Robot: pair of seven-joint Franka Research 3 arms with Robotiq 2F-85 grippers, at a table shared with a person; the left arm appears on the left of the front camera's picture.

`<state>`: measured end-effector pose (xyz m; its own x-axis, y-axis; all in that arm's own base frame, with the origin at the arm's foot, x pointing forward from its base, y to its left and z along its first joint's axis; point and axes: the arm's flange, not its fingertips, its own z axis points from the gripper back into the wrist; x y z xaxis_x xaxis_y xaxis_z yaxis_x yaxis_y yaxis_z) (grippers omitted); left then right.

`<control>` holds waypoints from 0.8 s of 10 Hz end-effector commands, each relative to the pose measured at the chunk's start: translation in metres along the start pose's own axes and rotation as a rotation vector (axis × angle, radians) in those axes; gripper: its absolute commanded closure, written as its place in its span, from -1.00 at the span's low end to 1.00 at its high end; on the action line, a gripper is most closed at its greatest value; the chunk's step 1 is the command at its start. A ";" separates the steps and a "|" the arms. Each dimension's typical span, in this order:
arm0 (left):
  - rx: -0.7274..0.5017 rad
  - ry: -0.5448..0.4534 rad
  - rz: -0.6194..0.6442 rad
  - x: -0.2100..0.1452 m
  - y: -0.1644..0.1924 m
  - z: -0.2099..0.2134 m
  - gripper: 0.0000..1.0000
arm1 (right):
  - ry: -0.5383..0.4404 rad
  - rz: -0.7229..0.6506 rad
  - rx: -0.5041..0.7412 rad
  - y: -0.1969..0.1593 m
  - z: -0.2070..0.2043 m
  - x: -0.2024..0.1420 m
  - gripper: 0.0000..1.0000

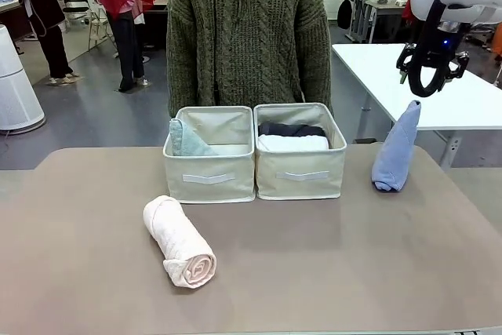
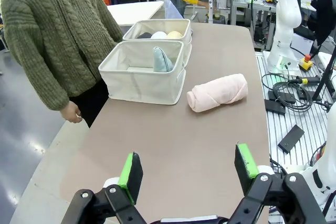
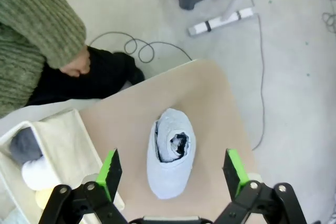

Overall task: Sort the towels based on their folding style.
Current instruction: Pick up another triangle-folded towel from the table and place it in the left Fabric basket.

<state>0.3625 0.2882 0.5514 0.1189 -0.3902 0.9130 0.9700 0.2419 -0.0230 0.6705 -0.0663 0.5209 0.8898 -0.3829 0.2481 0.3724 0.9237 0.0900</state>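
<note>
A pale pink rolled towel point(image 1: 179, 242) point(image 2: 218, 92) lies on the table in front of the left bin. A light blue towel point(image 1: 396, 147) point(image 3: 170, 158) stands on end to the right of the bins. My right gripper point(image 1: 429, 88) point(image 3: 171, 169) hangs open high above it, apart from it. In the left bin point(image 1: 209, 180) a pale teal folded towel point(image 1: 187, 139) point(image 2: 161, 60) leans on the wall. The right bin point(image 1: 300, 175) holds a dark grey roll point(image 1: 290, 129) and a white roll point(image 1: 292, 143). My left gripper point(image 2: 189, 169) is open over bare table, holding nothing.
A person in a green knitted sweater point(image 1: 247, 29) stands at the far edge behind the bins, one hand point(image 2: 71, 113) hanging by the table's side. A white table point(image 1: 463, 100) stands behind on the right. Cables point(image 2: 286, 85) lie on the floor beside the table.
</note>
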 end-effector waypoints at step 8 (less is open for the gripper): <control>0.002 0.001 -0.006 0.000 -0.003 0.001 -0.84 | 0.132 -0.159 -0.127 0.006 -0.079 0.015 -1.00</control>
<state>0.3625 0.2882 0.5515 0.1189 -0.3903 0.9130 0.9700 0.2418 -0.0229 0.6912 -0.0652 0.4460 0.8520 -0.5100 0.1183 0.5112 0.8592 0.0218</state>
